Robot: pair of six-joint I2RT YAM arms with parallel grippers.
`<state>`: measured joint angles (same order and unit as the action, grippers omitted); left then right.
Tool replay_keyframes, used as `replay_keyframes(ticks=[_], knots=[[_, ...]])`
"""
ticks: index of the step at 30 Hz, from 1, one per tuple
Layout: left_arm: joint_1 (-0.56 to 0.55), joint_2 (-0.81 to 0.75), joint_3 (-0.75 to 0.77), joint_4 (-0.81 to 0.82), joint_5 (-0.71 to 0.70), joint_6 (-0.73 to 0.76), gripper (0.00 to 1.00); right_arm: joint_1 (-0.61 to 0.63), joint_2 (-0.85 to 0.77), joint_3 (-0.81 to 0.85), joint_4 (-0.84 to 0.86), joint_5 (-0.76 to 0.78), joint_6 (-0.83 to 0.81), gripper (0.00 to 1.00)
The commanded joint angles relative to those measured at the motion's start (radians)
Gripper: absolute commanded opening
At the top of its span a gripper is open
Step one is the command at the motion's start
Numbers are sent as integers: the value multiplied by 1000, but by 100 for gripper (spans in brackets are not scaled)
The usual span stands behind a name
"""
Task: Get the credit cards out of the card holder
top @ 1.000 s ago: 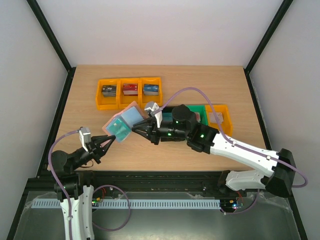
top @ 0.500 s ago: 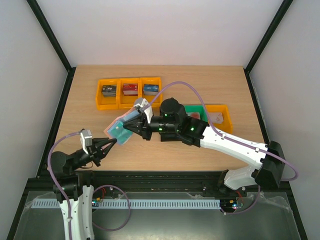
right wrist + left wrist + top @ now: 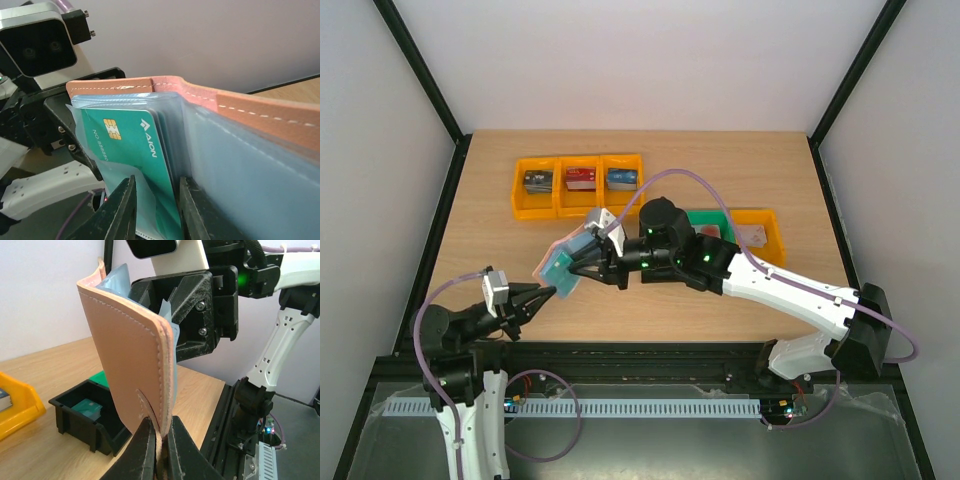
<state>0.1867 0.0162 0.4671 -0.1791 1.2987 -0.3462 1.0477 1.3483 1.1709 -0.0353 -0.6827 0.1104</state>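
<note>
The card holder [image 3: 560, 260] is held upright above the table's front left; it is pinkish-tan leather [image 3: 127, 360] outside, with pale blue sleeves [image 3: 240, 170] inside. My left gripper [image 3: 161, 440] is shut on its lower corner, at the tip of the left arm [image 3: 546, 293]. My right gripper [image 3: 155, 210] reaches into the open holder [image 3: 582, 262]. Its jaws stand open on either side of a teal credit card [image 3: 131, 145], which has a chip and sits in a sleeve. More cards lie behind it, edge-on.
Three joined yellow bins [image 3: 578, 200] holding small boxes stand at the back left. A green bin [image 3: 712, 216] and a yellow bin [image 3: 762, 236] lie beside the right arm. A black bin [image 3: 70, 427] holding a teal card stands below the holder.
The right gripper has moved left to the holder and its jaws have widened around the teal card. The holder has shifted slightly down; the left gripper keeps its grip.
</note>
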Motion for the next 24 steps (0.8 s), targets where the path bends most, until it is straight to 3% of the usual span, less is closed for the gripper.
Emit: replay_keyframes(ticks=[1, 10, 17, 24], knots=[[5, 14, 36, 6, 65, 69, 2, 2, -12, 24, -1, -109, -55, 25], [5, 30, 35, 30, 13, 23, 2, 20, -28, 26, -23, -377, -177, 23], [5, 23, 5, 94, -77, -75, 2, 21, -50, 16, -83, -418, -239, 23], [4, 7, -17, 158, -136, -139, 2, 20, -63, -18, -29, -393, -201, 23]])
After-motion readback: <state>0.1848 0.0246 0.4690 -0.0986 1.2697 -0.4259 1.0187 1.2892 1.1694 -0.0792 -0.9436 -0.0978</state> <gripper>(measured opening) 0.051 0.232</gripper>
